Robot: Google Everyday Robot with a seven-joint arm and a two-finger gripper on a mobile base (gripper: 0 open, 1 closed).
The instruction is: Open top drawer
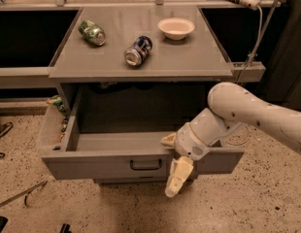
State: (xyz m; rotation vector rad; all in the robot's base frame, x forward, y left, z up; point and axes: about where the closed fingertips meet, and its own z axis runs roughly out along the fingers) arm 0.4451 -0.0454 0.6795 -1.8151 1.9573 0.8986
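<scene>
Drawer (107,165) is standing well out; stiff metal, probably sliding freely. Tool (174,165) is sitting at its front rim, handle (145,165) just beside; tool's grip is wide open and empty.

The white arm (269,118) is reaching in from the right edge of the view, sloping up to a rounded elbow (229,98) and then bending down and to the left. The thick wrist (201,134) is angling toward the lower centre. The gripper (169,165) is sitting there with its cream fingers spread apart, the upper finger (168,140) pointing left and the lower finger (178,176) hanging downward.
</scene>
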